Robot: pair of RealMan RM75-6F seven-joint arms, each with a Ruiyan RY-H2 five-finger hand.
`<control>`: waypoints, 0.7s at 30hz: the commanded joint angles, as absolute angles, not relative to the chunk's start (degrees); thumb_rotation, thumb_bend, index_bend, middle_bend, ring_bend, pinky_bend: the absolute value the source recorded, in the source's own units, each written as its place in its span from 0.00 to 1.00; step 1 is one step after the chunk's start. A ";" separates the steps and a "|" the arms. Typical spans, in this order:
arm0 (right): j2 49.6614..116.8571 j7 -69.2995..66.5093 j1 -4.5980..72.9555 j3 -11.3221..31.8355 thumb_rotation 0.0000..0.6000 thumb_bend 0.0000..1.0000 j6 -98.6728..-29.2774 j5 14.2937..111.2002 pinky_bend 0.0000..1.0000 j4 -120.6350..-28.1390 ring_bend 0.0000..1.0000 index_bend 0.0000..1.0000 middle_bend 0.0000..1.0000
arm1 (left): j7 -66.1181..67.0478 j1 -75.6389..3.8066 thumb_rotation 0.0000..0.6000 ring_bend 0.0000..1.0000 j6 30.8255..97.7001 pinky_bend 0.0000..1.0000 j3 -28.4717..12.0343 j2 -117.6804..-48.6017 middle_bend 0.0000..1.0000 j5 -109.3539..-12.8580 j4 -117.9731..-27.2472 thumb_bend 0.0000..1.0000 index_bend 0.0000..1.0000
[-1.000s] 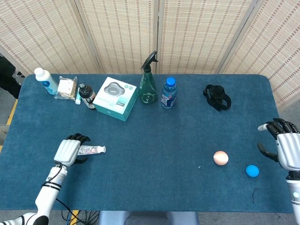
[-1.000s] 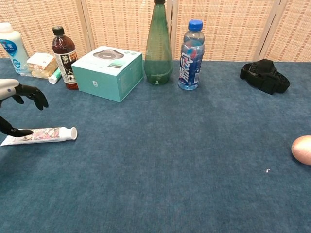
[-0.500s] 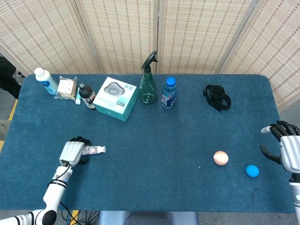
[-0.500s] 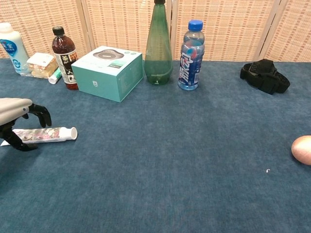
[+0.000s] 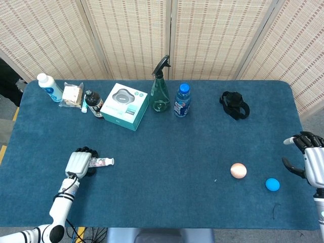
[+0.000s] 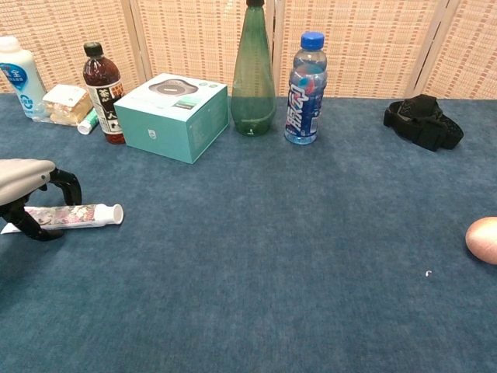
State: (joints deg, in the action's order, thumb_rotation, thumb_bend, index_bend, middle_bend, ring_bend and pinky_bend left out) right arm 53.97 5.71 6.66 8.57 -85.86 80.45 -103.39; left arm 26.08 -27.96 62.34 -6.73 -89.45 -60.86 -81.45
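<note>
A white toothpaste tube (image 5: 103, 162) (image 6: 81, 214) lies on the blue table near the front left, cap pointing right. My left hand (image 5: 78, 163) (image 6: 27, 180) sits low over its tail end, dark fingers curled down on both sides of the tube and gripping it against the cloth. My right hand (image 5: 310, 160) hovers at the table's right edge with fingers spread and nothing in them. It shows only in the head view. Nearest to it is a small blue ball (image 5: 272, 184), with a peach-coloured ball (image 5: 238, 170) (image 6: 483, 239) further left.
Along the back stand a white bottle (image 5: 49, 87), a snack packet (image 5: 71, 94), a dark drink bottle (image 5: 93, 104), a teal box (image 5: 124, 106), a green spray bottle (image 5: 160, 91) and a blue-capped water bottle (image 5: 182, 100). A black strap (image 5: 234, 105) lies back right.
My left hand came down from just above the tube and its fingers closed around the tail end. The right hand drifted slightly right and toward the front edge.
</note>
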 commanded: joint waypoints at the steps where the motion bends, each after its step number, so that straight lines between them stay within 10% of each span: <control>1: 53.89 5.64 6.59 8.55 1.00 0.17 -85.87 80.45 0.27 -103.51 0.22 0.43 0.40 | 25.85 -28.03 1.00 0.20 62.40 0.20 -6.63 -89.71 0.36 -61.11 -81.01 0.23 0.39; 21: 52.77 4.25 5.63 8.38 1.00 0.17 -86.90 81.24 0.27 -104.92 0.22 0.43 0.40 | 22.27 -28.47 1.00 0.26 61.81 0.20 -6.76 -91.50 0.46 -62.71 -76.55 0.30 0.48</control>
State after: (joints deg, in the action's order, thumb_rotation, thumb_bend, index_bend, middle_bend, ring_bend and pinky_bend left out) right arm 52.81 4.26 5.68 8.36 -86.83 81.20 -104.87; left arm 22.65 -28.43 61.85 -6.75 -91.28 -62.45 -76.95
